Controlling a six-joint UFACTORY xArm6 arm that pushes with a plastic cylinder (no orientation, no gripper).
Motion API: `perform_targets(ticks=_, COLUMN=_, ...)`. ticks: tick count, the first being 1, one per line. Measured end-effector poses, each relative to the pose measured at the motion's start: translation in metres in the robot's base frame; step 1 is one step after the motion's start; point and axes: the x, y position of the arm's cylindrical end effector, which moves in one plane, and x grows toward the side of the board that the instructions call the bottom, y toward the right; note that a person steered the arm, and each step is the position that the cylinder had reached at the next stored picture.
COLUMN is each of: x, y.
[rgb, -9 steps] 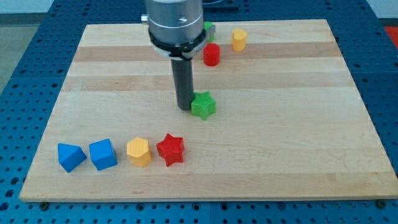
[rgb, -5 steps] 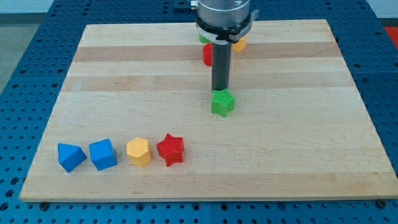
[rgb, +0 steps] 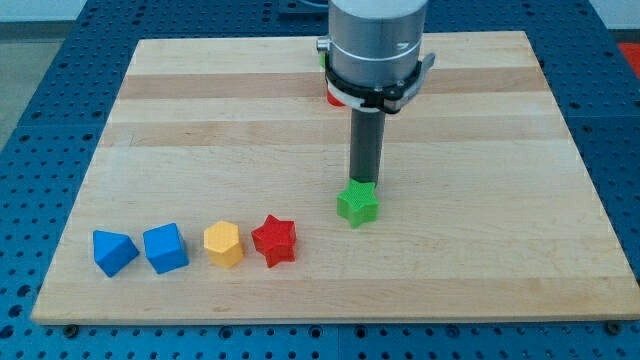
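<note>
My tip (rgb: 364, 183) rests against the upper edge of a green star block (rgb: 357, 204) near the middle of the wooden board (rgb: 180, 130). Toward the view's bottom left, a row holds a red star block (rgb: 273, 240), a yellow hexagonal block (rgb: 223, 244), a blue cube (rgb: 165, 248) and a blue wedge-like block (rgb: 113, 251). The red star is the row block nearest the green star, with a gap between them. Behind the arm's body, a sliver of a red block (rgb: 331, 98) shows.
The arm's grey cylindrical body (rgb: 377, 45) covers the top middle of the board and hides the blocks there. A blue perforated table (rgb: 40, 60) surrounds the board on all sides.
My tip has moved to the view's right and then downward, pushing the green star right and down. The arm's body now hides the yellow and green blocks at the top.
</note>
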Motion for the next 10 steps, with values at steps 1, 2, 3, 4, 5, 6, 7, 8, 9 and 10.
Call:
perform_targets(ticks=1, x=0.017, y=0.000)
perform_targets(ticks=2, x=0.032, y=0.000)
perform_targets(ticks=3, x=0.038, y=0.000)
perform_targets(ticks=4, x=0.039, y=0.000)
perform_targets(ticks=5, x=0.041, y=-0.006)
perform_targets(ticks=6, x=0.044, y=-0.011)
perform_targets(ticks=7, x=0.040, y=-0.007)
perform_targets(ticks=8, x=0.036, y=0.017)
perform_targets(ticks=9, x=0.036, y=0.048)
perform_targets(ticks=10, x=0.046, y=0.064)
